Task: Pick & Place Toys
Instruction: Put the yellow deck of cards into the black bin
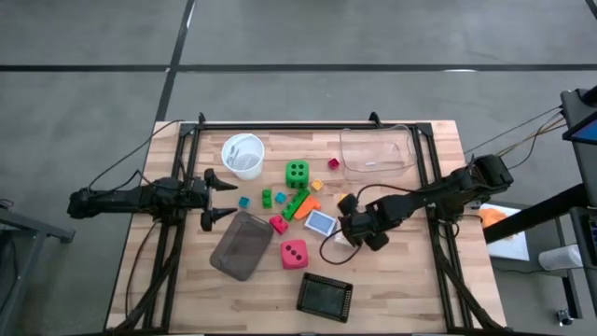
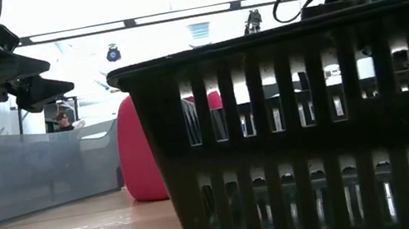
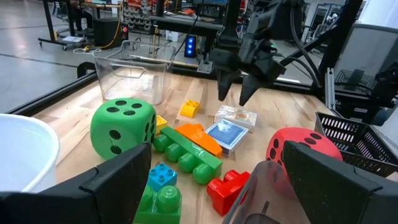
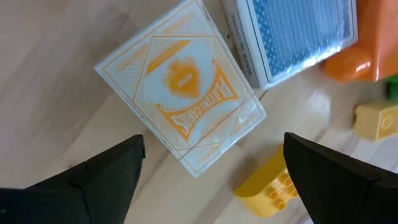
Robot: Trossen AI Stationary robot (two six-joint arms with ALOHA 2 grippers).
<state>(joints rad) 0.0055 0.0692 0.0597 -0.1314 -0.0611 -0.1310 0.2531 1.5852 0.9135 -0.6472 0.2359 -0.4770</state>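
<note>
The toys lie mid-table: a green die (image 1: 297, 173), a pink-red die (image 1: 294, 253), a long green brick (image 3: 186, 155) with an orange brick (image 3: 199, 138) beside it, a red brick (image 3: 227, 190), and small blue (image 3: 161, 176) and yellow bricks (image 4: 267, 186). My right gripper (image 1: 347, 217) hangs open and points down above an orange-printed card pack (image 4: 180, 93), clear of it. The pack lies flat beside a blue card pack (image 4: 298, 37). My left gripper (image 1: 213, 201) waits open and level at the table's left, its fingers aimed at the toys.
A clear plastic box (image 1: 378, 149) stands at the far right and a white bowl (image 1: 242, 154) at the far left. A flat grey tray (image 1: 241, 245) and a black slotted basket (image 1: 325, 297) sit toward the near edge. Bare wood shows near the right front corner.
</note>
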